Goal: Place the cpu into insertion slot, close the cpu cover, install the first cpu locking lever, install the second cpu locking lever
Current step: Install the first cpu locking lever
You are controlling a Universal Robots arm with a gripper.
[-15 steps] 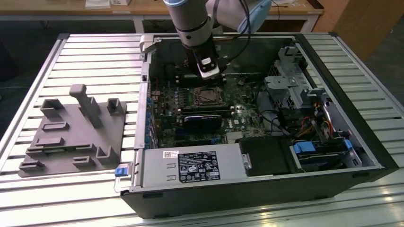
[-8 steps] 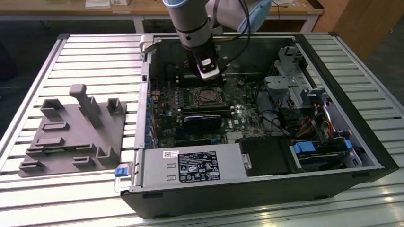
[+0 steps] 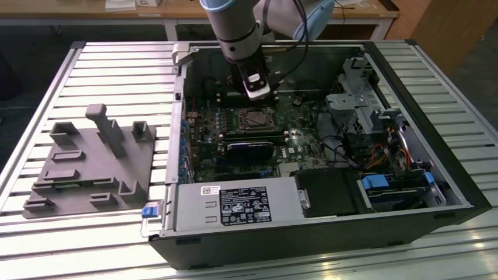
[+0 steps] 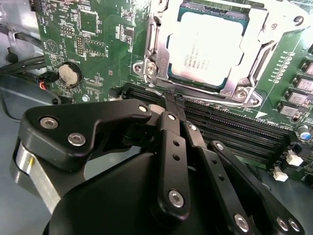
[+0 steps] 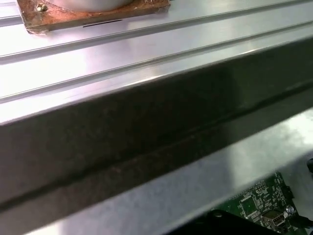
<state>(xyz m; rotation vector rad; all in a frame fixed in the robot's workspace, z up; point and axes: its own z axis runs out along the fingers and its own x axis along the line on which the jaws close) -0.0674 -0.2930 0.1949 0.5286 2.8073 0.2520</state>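
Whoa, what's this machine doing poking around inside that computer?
A robot arm is reaching down into an open computer case that lies on a slatted table. Its gripper is shut and sits right at the edge of the processor socket on the green motherboard. The cpu is already seated in that socket, and the silvery cpu cover lies down flat around its edges. The gripper does not seem to be carrying anything.

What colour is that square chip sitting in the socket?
The cpu is dull silver-grey; second wrist view shows it best.
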